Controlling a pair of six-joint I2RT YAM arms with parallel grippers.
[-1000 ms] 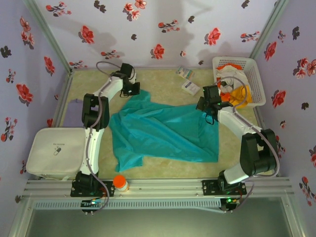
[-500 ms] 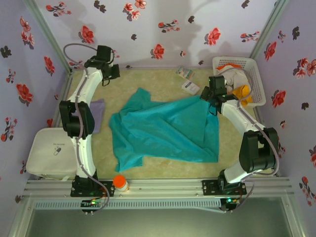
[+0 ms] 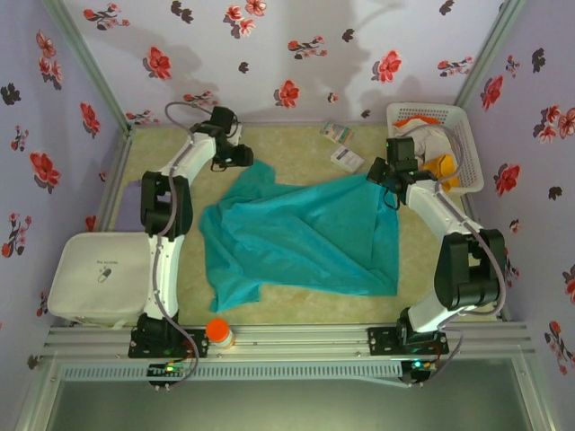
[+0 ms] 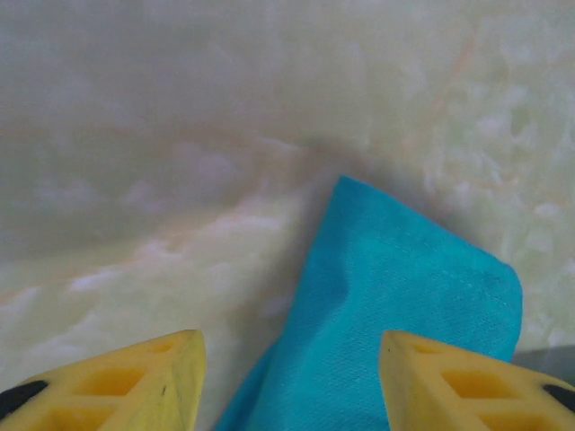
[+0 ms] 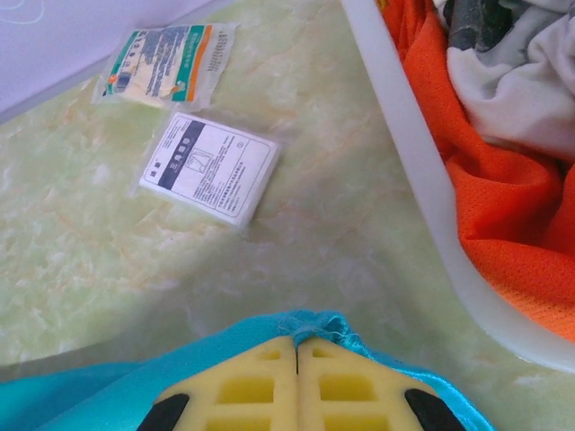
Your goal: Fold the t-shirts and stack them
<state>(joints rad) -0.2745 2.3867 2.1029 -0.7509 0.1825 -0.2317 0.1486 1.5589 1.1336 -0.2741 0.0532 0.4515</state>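
A large teal t-shirt (image 3: 296, 238) lies spread on the pale table, its left part rumpled. My left gripper (image 3: 243, 158) hovers over the shirt's far-left corner. In the left wrist view the gripper (image 4: 292, 382) is open, its yellow fingertips (image 4: 135, 382) wide apart, and the teal corner (image 4: 404, 305) lies flat between them, untouched. My right gripper (image 3: 376, 177) is at the shirt's far-right corner. In the right wrist view the gripper (image 5: 296, 346) is shut on a bunched bit of the teal hem (image 5: 322, 325). Orange (image 5: 503, 206) and white (image 5: 512, 81) garments lie in the basket.
The white lattice basket (image 3: 467, 144) stands at the far right, its rim (image 5: 404, 153) close to my right gripper. Two small packets (image 3: 346, 160) (image 3: 336, 133) lie behind the shirt. A white lidded box sits front left, and an orange-capped bottle (image 3: 218, 334) at the near rail.
My left arm swung out to the far-left corner and came back over the teal shirt's far-left corner, and its jaws opened. My right gripper drew its teal corner slightly farther back.
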